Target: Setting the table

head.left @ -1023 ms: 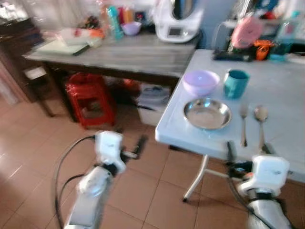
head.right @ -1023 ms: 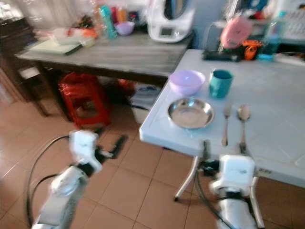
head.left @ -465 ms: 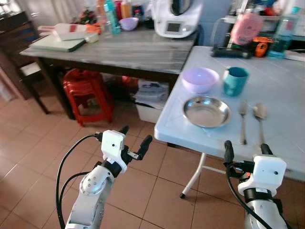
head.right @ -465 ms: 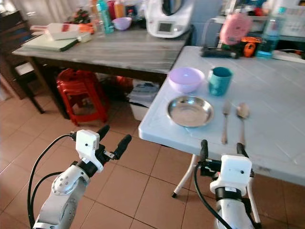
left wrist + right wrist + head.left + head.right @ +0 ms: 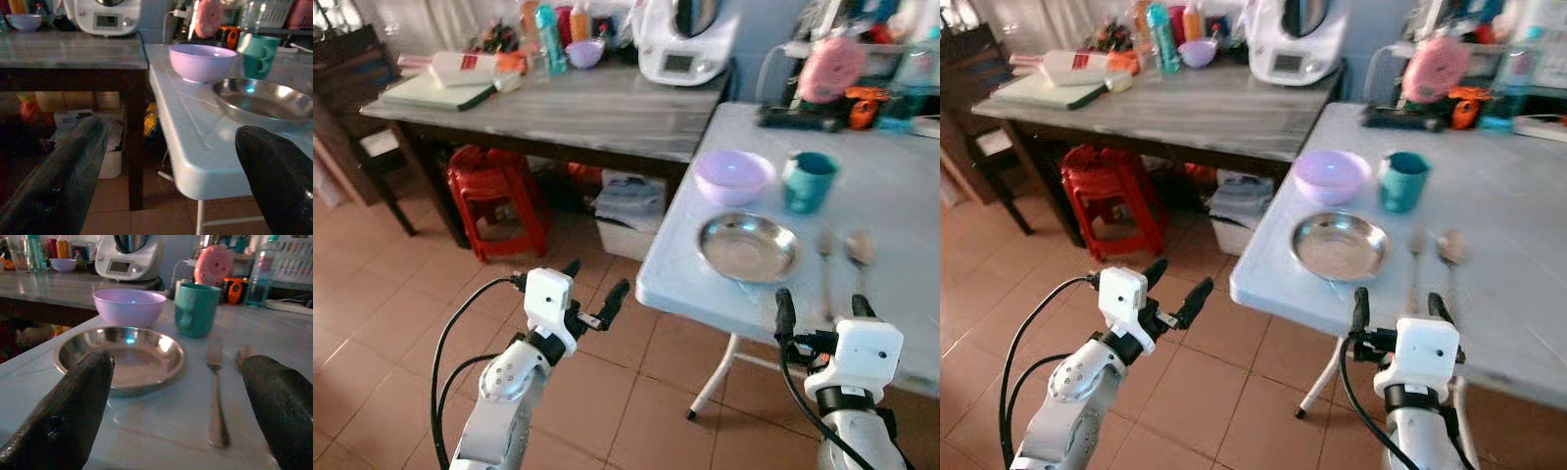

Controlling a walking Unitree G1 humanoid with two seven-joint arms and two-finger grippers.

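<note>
**Place setting laid at the table's near corner**

Plate, bowl, mug, fork and spoon sit together on the pale blue table, close to its near left corner. Taking the steel plate as the clock's centre in the head views, the lilac bowl stands at about 11 o'clock, just beside the rim, and the teal mug at about 1 o'clock. The fork lies at 3 o'clock, just beside the plate, with the spoon next to it on the far side; both are blurred in the head views. In the right wrist view the fork's tines point toward the mug.

Both grippers are held above table-top height with their fingers spread and nothing between them. The right gripper is at about 5 o'clock from the plate, in front of the table edge. The left gripper is at about 8 o'clock, over the tiled floor, well apart from the table.

A grey wooden side table at 10 o'clock carries a white kitchen machine with a small display; its digits are too small to read. Bottles stand beside it, their labels unreadable. A red stool sits underneath.
</note>
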